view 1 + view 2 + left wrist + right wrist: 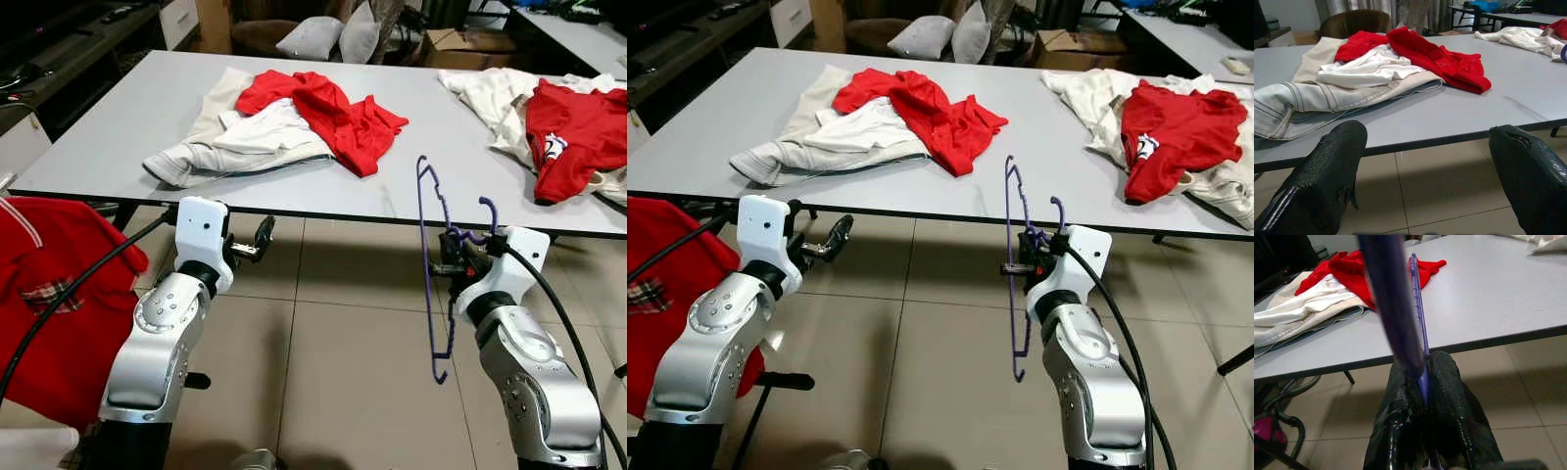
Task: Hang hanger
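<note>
Right tool [457, 257], lower right of the frame, was clenched tight on the purple hanger [428, 284], which stood edge-on and upright in front of the grey worktop [118, 127], its hook curling over the tool. Left tool [261, 238], lower left, sat spread wide with nothing between its fingers [1322, 181], just short of the worktop edge. On the worktop: a heap of red, white and beige clothes [279, 122] centre, and another red-and-cream heap [563, 122] at upper right. A red garment [54, 294] hung at far left
</note>
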Robot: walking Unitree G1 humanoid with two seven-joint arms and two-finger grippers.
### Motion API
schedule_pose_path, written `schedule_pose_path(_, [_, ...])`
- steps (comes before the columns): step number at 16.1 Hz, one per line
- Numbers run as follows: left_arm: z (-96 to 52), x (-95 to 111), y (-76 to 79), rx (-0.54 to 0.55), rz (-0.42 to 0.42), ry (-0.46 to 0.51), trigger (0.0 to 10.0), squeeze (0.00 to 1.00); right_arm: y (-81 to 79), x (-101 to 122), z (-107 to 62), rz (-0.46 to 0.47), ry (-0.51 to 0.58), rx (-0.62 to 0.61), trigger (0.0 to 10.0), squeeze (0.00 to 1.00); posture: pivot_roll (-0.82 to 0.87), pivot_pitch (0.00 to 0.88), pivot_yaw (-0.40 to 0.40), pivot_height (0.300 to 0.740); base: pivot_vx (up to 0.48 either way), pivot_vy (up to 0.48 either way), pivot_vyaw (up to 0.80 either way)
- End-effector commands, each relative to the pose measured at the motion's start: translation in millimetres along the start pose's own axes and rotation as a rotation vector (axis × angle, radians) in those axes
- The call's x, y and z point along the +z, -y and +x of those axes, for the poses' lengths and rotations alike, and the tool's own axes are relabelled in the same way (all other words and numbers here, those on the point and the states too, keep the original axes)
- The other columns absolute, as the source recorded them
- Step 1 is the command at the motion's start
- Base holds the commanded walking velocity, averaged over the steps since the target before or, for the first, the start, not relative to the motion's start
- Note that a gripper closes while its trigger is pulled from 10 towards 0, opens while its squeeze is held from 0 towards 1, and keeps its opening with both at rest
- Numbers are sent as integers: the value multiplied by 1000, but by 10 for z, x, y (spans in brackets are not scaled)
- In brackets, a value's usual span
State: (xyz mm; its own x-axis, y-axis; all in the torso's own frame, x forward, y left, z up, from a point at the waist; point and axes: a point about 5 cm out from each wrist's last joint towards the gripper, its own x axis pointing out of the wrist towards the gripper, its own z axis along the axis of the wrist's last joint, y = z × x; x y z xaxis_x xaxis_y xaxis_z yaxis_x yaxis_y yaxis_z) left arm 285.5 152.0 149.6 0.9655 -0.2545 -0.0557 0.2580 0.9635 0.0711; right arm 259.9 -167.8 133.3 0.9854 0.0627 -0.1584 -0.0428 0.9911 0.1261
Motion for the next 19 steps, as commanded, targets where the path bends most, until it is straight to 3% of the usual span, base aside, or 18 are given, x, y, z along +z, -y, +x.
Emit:
schedule_pose_path(1, [7,44,19,-16,-12,15,10000,0,6,60,-3,9,25,-1,10000,0,81,15,2,740,0,0,0])
schedule_pose_path(5, [27,34,45,-38,-40,8,10000,0,-6,101,11,-74,62,-3,10000,0,69,9,3,740,249,0,0])
schedule_pose_path(8, [34,26,54,-45,-43,3,10000,0,-8,83,5,-67,44,6,10000,0,65,9,5,740,264,0,0])
schedule_pose_path(10, [34,25,53,-45,-43,1,10000,0,-10,68,5,-63,33,6,10000,0,65,9,5,740,266,0,-800])
schedule_pose_path(19, [42,-9,30,-28,-37,-5,10000,0,-17,77,6,-114,52,24,10000,0,51,0,18,740,267,0,0])
